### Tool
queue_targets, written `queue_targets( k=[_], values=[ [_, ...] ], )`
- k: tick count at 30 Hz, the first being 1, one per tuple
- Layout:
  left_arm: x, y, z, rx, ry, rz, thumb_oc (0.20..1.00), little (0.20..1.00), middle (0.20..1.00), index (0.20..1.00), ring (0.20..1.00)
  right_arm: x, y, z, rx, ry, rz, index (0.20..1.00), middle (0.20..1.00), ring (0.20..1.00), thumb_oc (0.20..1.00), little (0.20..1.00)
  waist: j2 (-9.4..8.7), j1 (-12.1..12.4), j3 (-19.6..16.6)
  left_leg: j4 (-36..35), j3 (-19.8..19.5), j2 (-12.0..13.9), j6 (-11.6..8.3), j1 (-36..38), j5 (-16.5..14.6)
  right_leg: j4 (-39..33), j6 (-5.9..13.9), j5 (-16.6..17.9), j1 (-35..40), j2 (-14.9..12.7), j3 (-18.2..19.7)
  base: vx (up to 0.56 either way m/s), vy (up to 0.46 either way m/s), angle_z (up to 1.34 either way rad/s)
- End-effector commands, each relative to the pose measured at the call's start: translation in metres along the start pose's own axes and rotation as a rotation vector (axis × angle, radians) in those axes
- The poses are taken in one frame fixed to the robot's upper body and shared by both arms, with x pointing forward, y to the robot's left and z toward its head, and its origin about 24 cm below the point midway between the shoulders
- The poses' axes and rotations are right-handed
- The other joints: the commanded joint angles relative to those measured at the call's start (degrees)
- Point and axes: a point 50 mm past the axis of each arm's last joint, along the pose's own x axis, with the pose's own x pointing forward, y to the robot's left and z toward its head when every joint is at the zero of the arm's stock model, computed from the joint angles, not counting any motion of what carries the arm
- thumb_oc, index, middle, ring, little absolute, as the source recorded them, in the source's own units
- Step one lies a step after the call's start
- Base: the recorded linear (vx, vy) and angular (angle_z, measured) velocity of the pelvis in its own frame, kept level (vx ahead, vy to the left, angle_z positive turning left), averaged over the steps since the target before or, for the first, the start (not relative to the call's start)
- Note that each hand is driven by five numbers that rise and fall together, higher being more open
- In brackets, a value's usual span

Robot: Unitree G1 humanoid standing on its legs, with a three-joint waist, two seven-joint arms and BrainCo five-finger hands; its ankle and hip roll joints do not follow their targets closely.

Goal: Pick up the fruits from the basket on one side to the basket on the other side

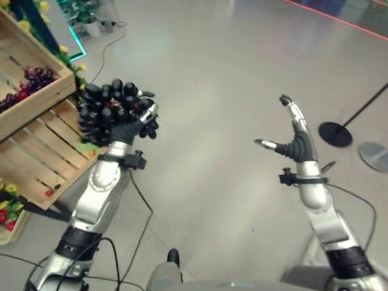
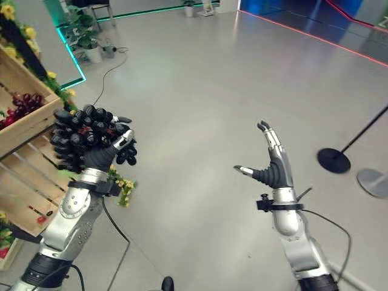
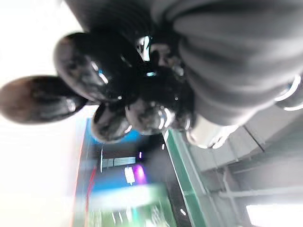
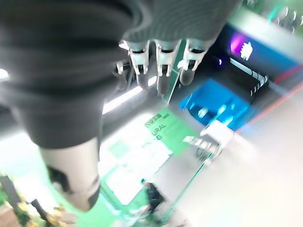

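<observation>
My left hand (image 1: 130, 125) is raised at the left, shut on a bunch of black grapes (image 1: 103, 109) that bulges above and beside its fingers. Up close, the glossy black grapes (image 3: 104, 94) press against the dark cover of that hand. The bunch hangs in the air just in front of the wooden crate shelf (image 1: 36, 151). A bunch of dark red grapes (image 1: 30, 82) lies in the upper crate (image 1: 42, 100). My right hand (image 2: 273, 160) is held up at the right, open, fingers straight and thumb spread, with nothing in it.
Yellow flowers and green leaves (image 2: 121, 182) trim the crate stand. A black round post base (image 1: 335, 133) with a slanted pole and a grey disc (image 1: 374, 156) stand on the floor at the right. A cable (image 1: 106, 48) trails over the grey floor.
</observation>
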Motion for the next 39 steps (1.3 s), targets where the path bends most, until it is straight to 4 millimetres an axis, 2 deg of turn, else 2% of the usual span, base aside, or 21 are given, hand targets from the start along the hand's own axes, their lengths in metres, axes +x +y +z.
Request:
queue_targets(
  k=[1, 3, 4, 6, 7, 8, 9, 12, 15, 18, 20, 22, 24, 25, 27, 28, 29, 30, 32, 34, 39],
  values=[
    [0.009, 0.008, 0.044, 0.232, -0.285, 0.052, 0.200, 0.200, 0.200, 0.200, 0.200, 0.005, -0.004, 0.003, 0.034, -0.052, 0.037, 1.000, 1.000, 1.000, 1.000, 1.000, 2.41, -1.62, -2.31, -5.98, -3.55, -1.27, 1.73, 3.02, -2.09, 4.81, 3.39, 4.75, -7.31, 1.09, 13.54, 0.18, 0.269, 1.01],
    [0.016, 0.000, 0.048, 0.257, -0.318, 0.037, 0.200, 0.200, 0.200, 0.200, 0.200, -0.001, -0.004, -0.009, 0.013, -0.001, 0.062, 1.000, 1.000, 1.000, 1.000, 1.000, 3.86, -3.76, -2.55, -8.40, -7.43, -2.31, 1.95, 5.29, -1.22, 4.41, 1.44, -2.19, -12.93, 11.59, 22.94, 0.27, 0.203, 0.98],
    [0.017, -0.003, 0.049, 0.253, -0.328, 0.040, 0.200, 0.200, 0.200, 0.200, 0.200, -0.008, -0.005, -0.016, 0.026, 0.039, 0.065, 1.000, 1.000, 1.000, 1.000, 1.000, 4.23, -4.14, -2.48, -9.34, -9.28, -3.06, 1.89, 6.24, -0.98, 2.77, 0.97, -4.39, -14.12, 14.17, 24.36, 0.20, 0.096, 0.89],
    [0.017, -0.003, 0.048, 0.265, -0.329, 0.049, 0.200, 0.200, 0.200, 0.200, 0.200, -0.013, -0.004, -0.022, 0.040, 0.078, 0.072, 1.000, 1.000, 1.000, 1.000, 1.000, 4.29, -4.35, -2.48, -10.08, -10.66, -3.71, 1.87, 6.43, -0.55, -0.41, 0.57, -4.34, -15.04, 15.55, 24.99, 0.17, 0.002, 1.08],
    [0.016, 0.002, 0.048, 0.312, -0.336, 0.074, 0.200, 0.200, 0.200, 0.200, 0.200, -0.020, -0.001, -0.031, 0.075, 0.129, 0.093, 1.000, 1.000, 1.000, 1.000, 1.000, 3.54, -4.95, -2.32, -11.49, -13.01, -4.78, 1.84, 7.57, -0.60, -8.41, 0.69, -1.99, -17.34, 17.90, 26.84, 0.21, -0.041, 0.76],
    [0.016, 0.002, 0.048, 0.314, -0.335, 0.075, 0.200, 0.200, 0.200, 0.200, 0.200, -0.020, -0.001, -0.031, 0.078, 0.130, 0.096, 1.000, 1.000, 1.000, 1.000, 1.000, 3.66, -5.04, -2.52, -11.76, -13.09, -4.53, 1.80, 7.71, -0.69, -9.12, 0.65, -1.78, -17.00, 18.18, 26.77, 0.30, -0.084, 0.84],
    [0.014, 0.005, 0.044, 0.316, -0.318, 0.097, 0.200, 0.200, 0.200, 0.200, 0.200, -0.025, 0.003, -0.035, 0.106, 0.164, 0.112, 1.000, 1.000, 1.000, 1.000, 1.000, 2.99, -5.62, -2.17, -11.84, -14.95, -5.11, 1.69, 8.93, -1.20, -13.26, 1.83, 1.13, -18.66, 19.82, 29.36, 0.23, -0.066, 0.75],
    [0.011, 0.008, 0.043, 0.358, -0.318, 0.117, 0.200, 0.200, 0.200, 0.200, 0.200, -0.037, 0.002, -0.043, 0.102, 0.212, 0.132, 1.000, 1.000, 1.000, 1.000, 1.000, 1.88, -5.11, -2.51, -10.42, -15.93, -5.77, 1.09, 9.50, -2.46, -15.70, 2.22, 2.18, -15.18, 18.49, 27.30, 0.19, -0.101, 0.74],
    [0.012, 0.012, 0.041, 0.339, -0.307, 0.142, 0.200, 0.200, 0.200, 0.200, 0.200, -0.049, 0.001, -0.053, 0.093, 0.269, 0.176, 1.000, 1.000, 1.000, 1.000, 1.000, 1.96, -5.69, -3.80, -9.53, -16.52, -5.14, 0.06, 10.16, -3.30, -16.18, 1.00, 1.25, -12.35, 19.61, 28.48, 0.17, -0.118, 0.76],
    [0.016, 0.018, 0.040, 0.352, -0.297, 0.149, 0.200, 0.200, 0.200, 0.200, 0.200, -0.050, -0.001, -0.054, 0.090, 0.272, 0.212, 1.000, 1.000, 1.000, 1.000, 1.000, 2.04, -6.16, -4.07, -5.33, -15.55, -4.80, -1.02, 9.88, -5.36, -16.21, 0.69, 0.49, -10.68, 18.90, 25.97, 0.18, -0.148, 0.48],
    [0.027, 0.025, 0.040, 0.365, -0.288, 0.155, 0.200, 0.200, 0.200, 0.200, 0.200, -0.053, -0.002, -0.058, 0.100, 0.293, 0.252, 1.000, 1.000, 1.000, 1.000, 1.000, 2.12, -6.98, -2.97, 5.16, -13.60, -5.11, -4.32, 6.19, -3.87, -16.56, -0.62, -0.48, -7.88, 18.88, 25.86, 0.09, -0.125, 0.40],
    [0.037, 0.034, 0.041, 0.409, -0.283, 0.177, 0.200, 0.200, 0.200, 0.200, 0.200, -0.051, -0.004, -0.058, 0.074, 0.281, 0.279, 1.000, 1.000, 1.000, 1.000, 1.000, 2.44, -6.96, -2.09, 8.12, -12.36, -4.44, -5.63, 3.54, -2.37, -17.16, -0.99, -0.81, -6.60, 18.58, 25.46, 0.03, -0.051, 0.21],
    [0.041, 0.046, 0.041, 0.461, -0.256, 0.184, 0.200, 0.200, 0.200, 0.200, 0.200, -0.050, -0.008, -0.059, 0.072, 0.282, 0.268, 1.000, 1.000, 1.000, 1.000, 1.000, 2.32, -7.20, -2.48, 2.61, -8.95, -0.87, -5.11, 3.12, -3.04, -18.21, -0.41, -1.21, -5.62, 17.96, 24.51, 0.06, 0.003, 0.15],
    [0.042, 0.055, 0.038, 0.482, -0.228, 0.203, 0.200, 0.200, 0.200, 0.200, 0.200, -0.051, -0.010, -0.061, 0.077, 0.293, 0.259, 1.000, 1.000, 1.000, 1.000, 1.000, 2.55, -7.24, -2.76, -0.70, -7.78, 1.44, -5.38, 2.64, -0.78, -18.64, -0.10, -1.19, -5.20, 17.88, 24.38, 0.11, 0.014, 0.27],
    [0.046, 0.069, 0.036, 0.549, -0.186, 0.215, 0.200, 0.200, 0.200, 0.200, 0.200, -0.053, -0.009, -0.062, 0.081, 0.302, 0.262, 1.000, 1.000, 1.000, 1.000, 1.000, 2.73, -7.17, -3.19, -4.46, -6.98, 3.42, -5.65, 2.27, 1.96, -18.99, 0.04, -1.48, -4.84, 18.10, 24.68, 0.09, 0.001, 0.16],
    [0.046, 0.069, 0.037, 0.550, -0.187, 0.215, 0.200, 0.200, 0.200, 0.200, 0.200, -0.053, -0.009, -0.062, 0.082, 0.302, 0.261, 1.000, 1.000, 1.000, 1.000, 1.000, 2.64, -7.12, -3.21, -4.73, -6.93, 3.43, -5.68, 2.38, 2.12, -18.99, 0.01, -1.47, -4.89, 18.11, 24.72, 0.10, 0.012, -0.14],
    [0.041, 0.091, 0.030, 0.569, -0.114, 0.250, 0.200, 0.200, 0.200, 0.200, 0.200, -0.058, -0.006, -0.064, 0.089, 0.316, 0.278, 1.000, 1.000, 1.000, 1.000, 1.000, 3.20, -7.36, -3.88, -6.39, -6.95, 3.15, -5.31, 3.86, 1.79, -19.07, 0.31, -1.81, -4.77, 18.39, 25.29, 0.07, 0.017, -0.26],
    [0.041, 0.091, 0.030, 0.569, -0.114, 0.250, 0.200, 0.200, 0.200, 0.200, 0.200, -0.058, -0.005, -0.064, 0.089, 0.316, 0.278, 1.000, 1.000, 1.000, 1.000, 1.000, 3.19, -7.37, -3.87, -6.45, -6.94, 3.15, -5.31, 3.91, 1.82, -19.08, 0.31, -1.81, -4.75, 18.38, 25.29, 0.12, 0.069, -0.40],
    [0.040, 0.119, 0.030, 0.647, -0.031, 0.284, 0.200, 0.200, 0.200, 0.200, 0.200, -0.065, -0.005, -0.067, 0.099, 0.346, 0.281, 1.000, 1.000, 1.000, 1.000, 1.000, 3.85, -8.14, -4.62, -9.22, -5.45, 3.49, -5.13, 6.13, 2.19, -19.99, 0.47, -1.49, -4.43, 18.07, 25.61, 0.11, 0.105, -0.27],
    [0.044, 0.134, 0.034, 0.723, 0.009, 0.299, 0.200, 0.200, 0.200, 0.200, 0.200, -0.071, -0.006, -0.071, 0.100, 0.378, 0.285, 1.000, 1.000, 1.000, 1.000, 1.000, 4.02, -8.39, -5.28, -11.84, -4.48, 3.48, -4.86, 8.31, 2.32, -20.71, 1.00, -1.12, -3.94, 17.81, 25.83, 0.10, 0.117, -0.24],
    [0.047, 0.148, 0.032, 0.754, 0.065, 0.335, 0.200, 0.200, 0.200, 0.200, 0.200, -0.070, -0.003, -0.074, 0.086, 0.391, 0.282, 1.000, 1.000, 1.000, 1.000, 1.000, 3.96, -8.32, -5.46, -15.67, -3.18, 3.32, -4.22, 11.42, 2.41, -20.53, 2.12, -0.65, -3.79, 17.34, 25.78, 0.04, 0.072, -0.06]
  ],
)
